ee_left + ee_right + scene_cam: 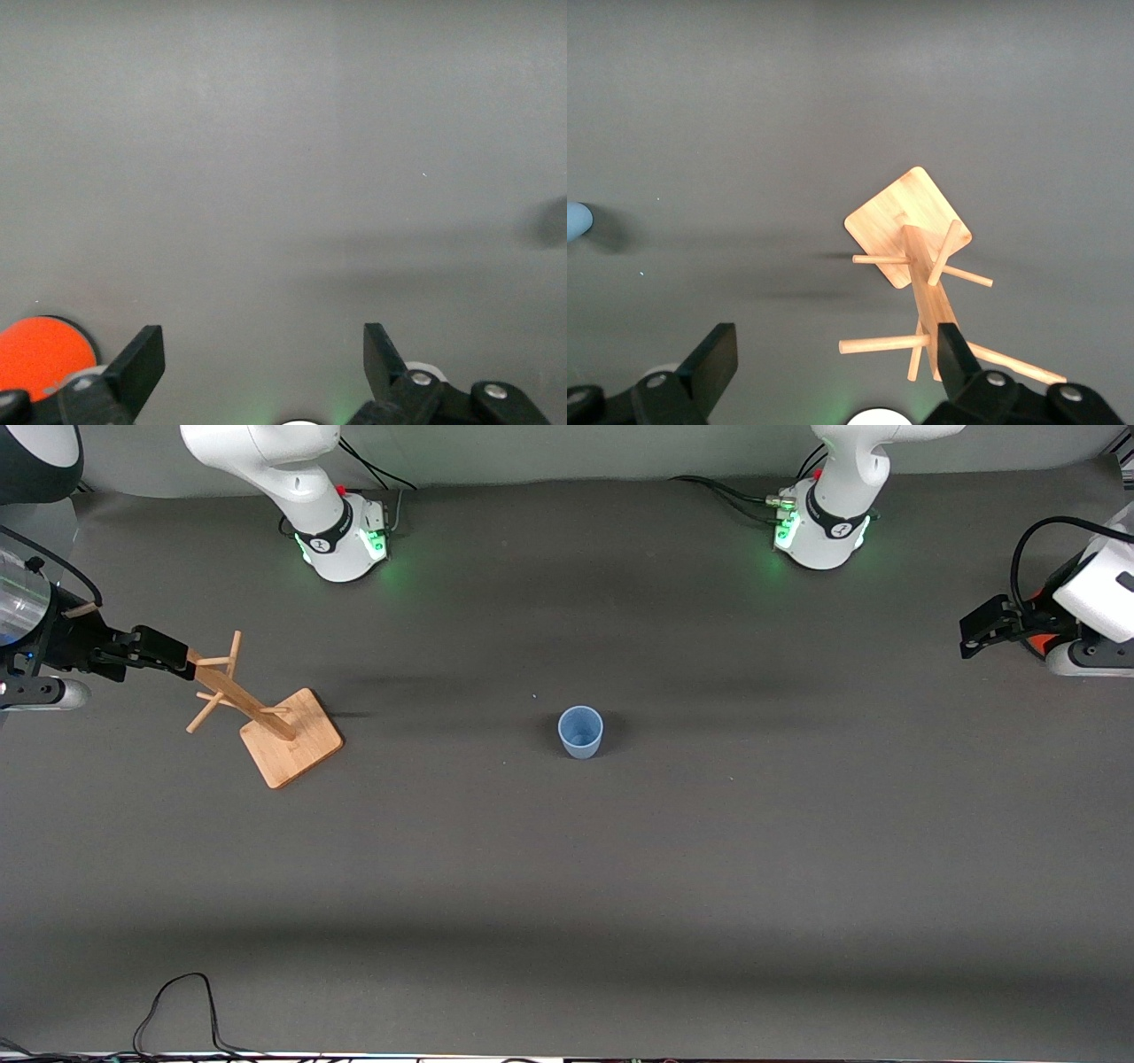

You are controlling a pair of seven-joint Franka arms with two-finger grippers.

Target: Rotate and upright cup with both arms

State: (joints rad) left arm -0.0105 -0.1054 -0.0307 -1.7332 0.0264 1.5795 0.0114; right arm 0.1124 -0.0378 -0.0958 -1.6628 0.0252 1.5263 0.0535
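Cup (580,732) upright on table (620,886), mouth up, interior bare

Both arms wait, raised at either end of the bench — left gripper (263,367) with fingers (142,361) spread wide, right gripper (836,367) likewise parted, holding nothing.

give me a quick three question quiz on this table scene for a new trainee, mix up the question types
1. True or false: the cup stands upright with its mouth up.
2. Which is nearer the front camera, the cup or the wooden rack's base? A) cup B) rack's base C) about level
3. Fill in: the left gripper and the right gripper both have their fingers ____.

Key: 1 true; 2 C; 3 open
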